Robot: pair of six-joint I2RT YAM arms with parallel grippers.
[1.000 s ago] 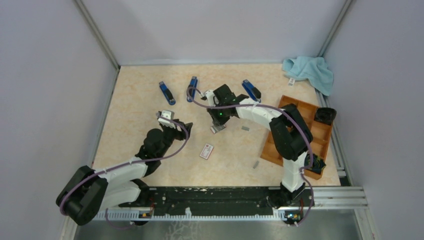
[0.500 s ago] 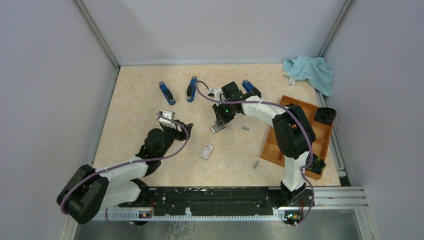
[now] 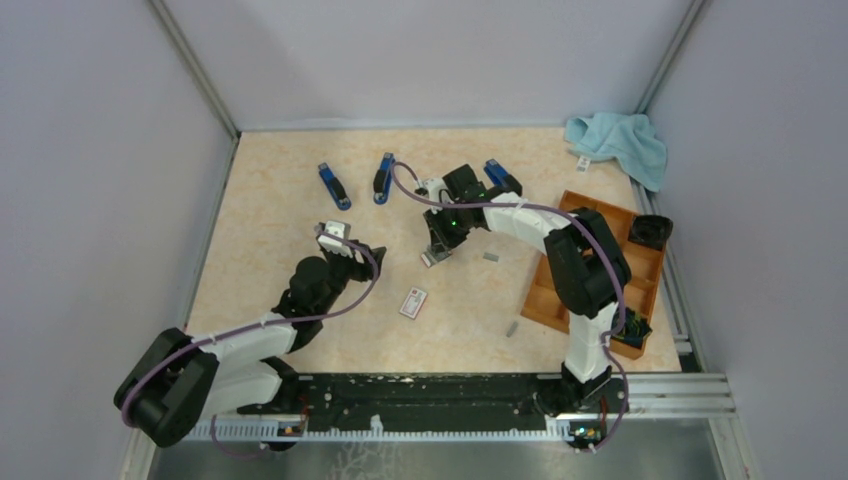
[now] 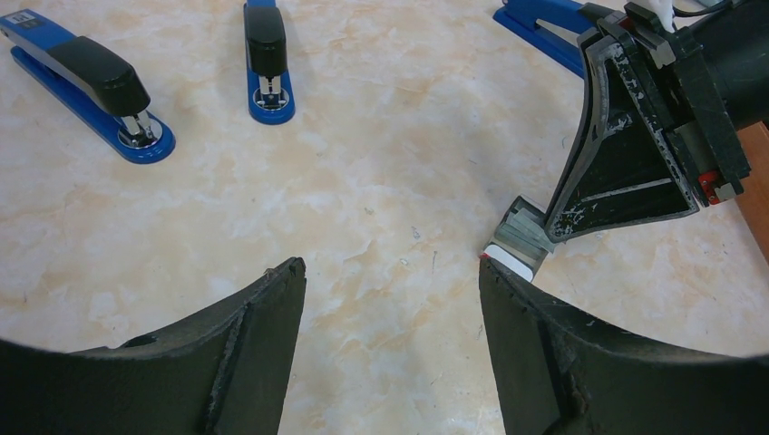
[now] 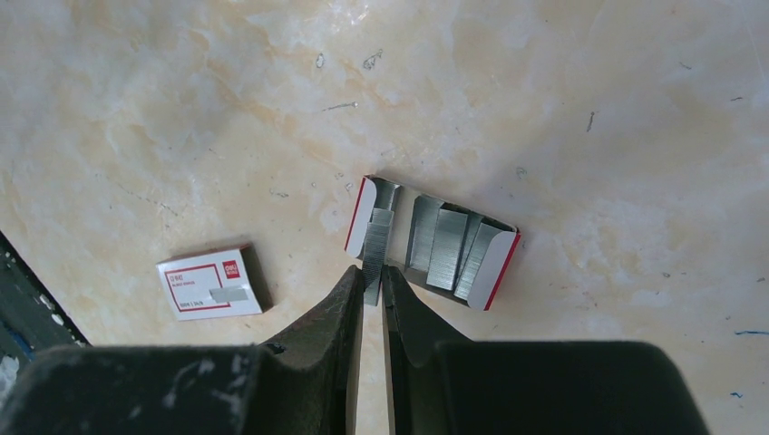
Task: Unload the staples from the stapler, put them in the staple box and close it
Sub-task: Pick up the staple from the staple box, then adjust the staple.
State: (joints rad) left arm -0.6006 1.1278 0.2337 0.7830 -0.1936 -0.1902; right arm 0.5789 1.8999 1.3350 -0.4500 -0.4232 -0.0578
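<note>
Right wrist view: the right fingers (image 5: 337, 313) are pressed together on a thin grey strip of staples (image 5: 374, 243), which sticks out past their tips
Strip position: over the left end of an open staple tray (image 5: 490, 265) lying on the worktop (image 5: 589, 136); I cannot tell whether it touches the tray floor
Tray contents: several more grey strips lie side by side to the right of the held one
Closed box: a small white box (image 5: 204, 283) with a red label lies apart from the tray, untouched
Left fingers (image 4: 254, 344): spread wide with nothing between them, hovering over bare worktop just short of the tray
Staplers: three blue staplers (image 3: 334, 186) (image 3: 384, 178) (image 3: 503, 177) lie toward the far side, well apart from the tray; none is held, and what is inside them cannot be seen
Loose strips (image 3: 491, 257): one short grey piece lies on the worktop near the tray, another (image 3: 511, 327) nearer the wooden organiser (image 3: 548, 300)
Step in hand: most likely setting an unloaded strip down into the tray, not working on a stapler
Next move: it calls for lowering the strip flat into the free left slot, then parting the right fingers and lifting straight up
Risk: the tray looks light, so a sideways drag could shift it or tip the strip out
</note>
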